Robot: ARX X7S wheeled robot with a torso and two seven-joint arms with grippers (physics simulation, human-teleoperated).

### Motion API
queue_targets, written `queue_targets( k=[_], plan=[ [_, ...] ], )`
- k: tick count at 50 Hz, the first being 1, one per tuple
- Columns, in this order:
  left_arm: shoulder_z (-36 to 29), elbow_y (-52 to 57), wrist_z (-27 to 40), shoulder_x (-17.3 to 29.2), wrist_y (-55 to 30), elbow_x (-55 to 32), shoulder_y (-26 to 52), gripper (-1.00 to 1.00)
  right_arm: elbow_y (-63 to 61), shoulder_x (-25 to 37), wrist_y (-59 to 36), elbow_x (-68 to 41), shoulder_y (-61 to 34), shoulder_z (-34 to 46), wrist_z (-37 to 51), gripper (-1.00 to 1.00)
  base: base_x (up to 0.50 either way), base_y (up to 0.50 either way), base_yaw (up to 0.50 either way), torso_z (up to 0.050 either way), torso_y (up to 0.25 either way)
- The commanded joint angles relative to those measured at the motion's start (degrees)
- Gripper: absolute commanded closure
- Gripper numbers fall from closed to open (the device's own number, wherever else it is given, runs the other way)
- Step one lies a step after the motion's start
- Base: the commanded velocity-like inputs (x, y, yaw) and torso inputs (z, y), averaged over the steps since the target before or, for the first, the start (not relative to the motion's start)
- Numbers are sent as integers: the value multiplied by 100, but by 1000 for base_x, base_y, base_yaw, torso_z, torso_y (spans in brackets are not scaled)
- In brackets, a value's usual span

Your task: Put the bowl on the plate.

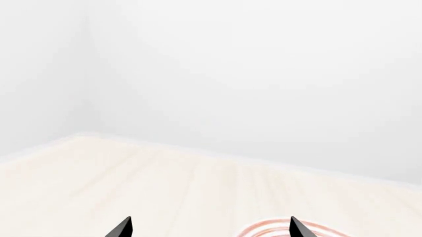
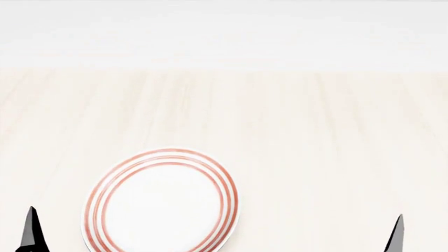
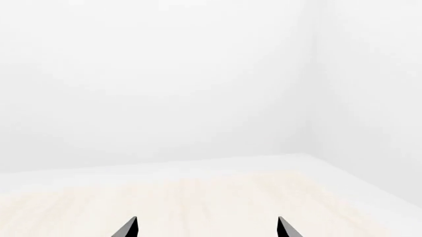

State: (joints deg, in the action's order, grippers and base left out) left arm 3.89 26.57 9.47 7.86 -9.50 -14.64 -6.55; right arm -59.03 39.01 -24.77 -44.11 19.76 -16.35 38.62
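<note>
I am holding my left claw (image 1: 209,228) and right claw (image 3: 207,227) spread and empty. The plate (image 2: 162,202) is lying on the bench (image 2: 315,147); the bowl is showing nowhere, so I am judging finding it comes first.

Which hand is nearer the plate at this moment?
Left. The left hand sits just beside the plate, whose rim shows in its wrist view. The right hand is far across the table.

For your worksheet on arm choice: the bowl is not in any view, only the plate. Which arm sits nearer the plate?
Left. In the head view the plate lies left of centre, near the left gripper, whose wrist view catches its rim. The right gripper sees only bare table.
</note>
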Motion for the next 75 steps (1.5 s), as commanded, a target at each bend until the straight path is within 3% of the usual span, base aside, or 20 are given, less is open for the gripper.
queue_targets(
  k=[1, 4, 6, 8, 10, 12, 15, 20, 32, 49, 63, 75],
  plan=[
    [9, 74, 57, 70, 30, -111, -59, -100, -93, 1346, 952, -795, 1260, 34, 822, -100, 0, 0, 0, 0, 0],
    [-1, 122, 68, 85, 30, -137, -92, -100, -94, 2015, 2091, -1095, 2509, -405, 917, -100, 0, 0, 0, 0, 0],
    [-14, 129, 72, 92, 48, -141, -107, -100, -96, 1667, 1784, -1488, 2521, -815, 362, -100, 0, 0, 0, 0, 0],
    [-34, 140, 74, 96, 73, -140, -128, -100, -97, 821, 886, -2090, 2521, -1909, -519, -100, 0, 0, 0, 0, 0],
    [-46, 147, 83, 100, 76, -151, -132, -100, -97, 388, 398, -2469, 2520, -2624, -801, -100, 0, 0, 0, 0, 0],
    [-67, 156, 92, 99, 99, -147, -142, -100, -92, 246, 226, -2867, 2503, -3141, -988, -100, 0, 0, 0, 0, 0],
    [-90, 168, 99, 106, 131, -150, -159, -100, 61, 425, 226, -3043, 2281, -3189, -1044, -100, 0, 0, 0, 0, 0],
    [-104, 176, 120, 123, 139, -188, -129, -100, 444, 1033, 219, -3160, 1444, -2582, -868, -100, 0, 0, 0, 0, 0],
    [-177, 184, 183, 156, 132, -229, -90, -100, 1143, 1686, 222, -3161, -57, -1114, -805, -100, 0, 0, 0, 0, 0],
    [-229, 305, 278, 231, 90, -311, -111, -100, 2606, 1501, -417, -2674, -1875, 1315, -1416, -100, 0, 0, 0, 0, 0],
    [-207, 364, 341, 301, 92, -406, -151, -100, 2814, 1414, -950, -2478, -2456, 2231, -1958, -100, 0, 0, 0, 0, 0],
    [-228, 391, 381, 348, 114, -449, -179, -100, 2839, 1540, -1237, -2716, -2624, 2320, -1867, -100, 0, 0, 0, 0, 0]
  ],
)
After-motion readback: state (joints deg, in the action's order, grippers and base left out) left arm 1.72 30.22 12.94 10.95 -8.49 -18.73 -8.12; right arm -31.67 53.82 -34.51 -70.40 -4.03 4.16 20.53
